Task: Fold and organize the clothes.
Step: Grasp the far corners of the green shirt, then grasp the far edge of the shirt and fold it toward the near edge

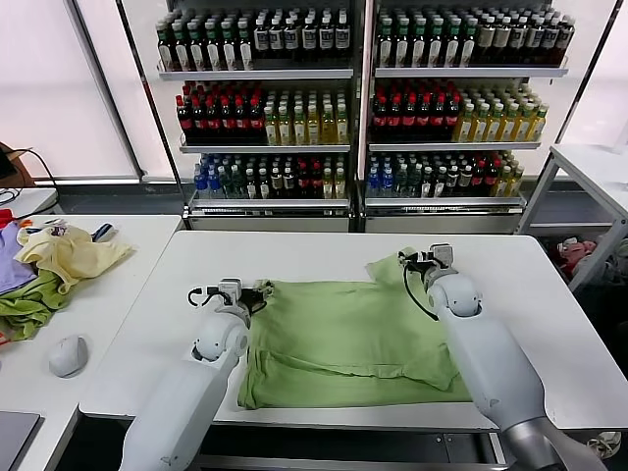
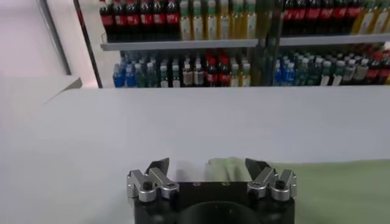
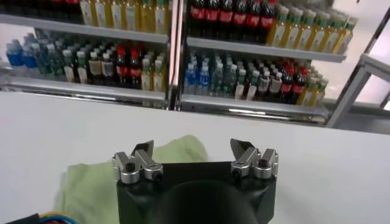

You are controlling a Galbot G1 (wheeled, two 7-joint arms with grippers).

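- On the far left, a side table carries a heap of garments in pale yellow, darker green and purple. A small grey round object lies on the same table, nearer to the robot.
- The main white table stands in the middle, and the light green shirt lies spread on it, mostly flat. It sits between the two arms, on the half of the table nearer to the robot, and its near edge is close to the table's front edge.
- The left gripper is low at the left far corner of the shirt. In the left wrist view, the left gripper has its two fingers apart, with a bit of green cloth seen between them. I cannot tell if the fingers touch the cloth.
- The right gripper is at the right far corner of the shirt, where a sleeve points away from the robot. In the right wrist view, the right gripper also has its fingers apart, above the green fabric, and they hold nothing.
- Behind the table stand shelves full of drink bottles.
- On the far right there is a white metal rack.
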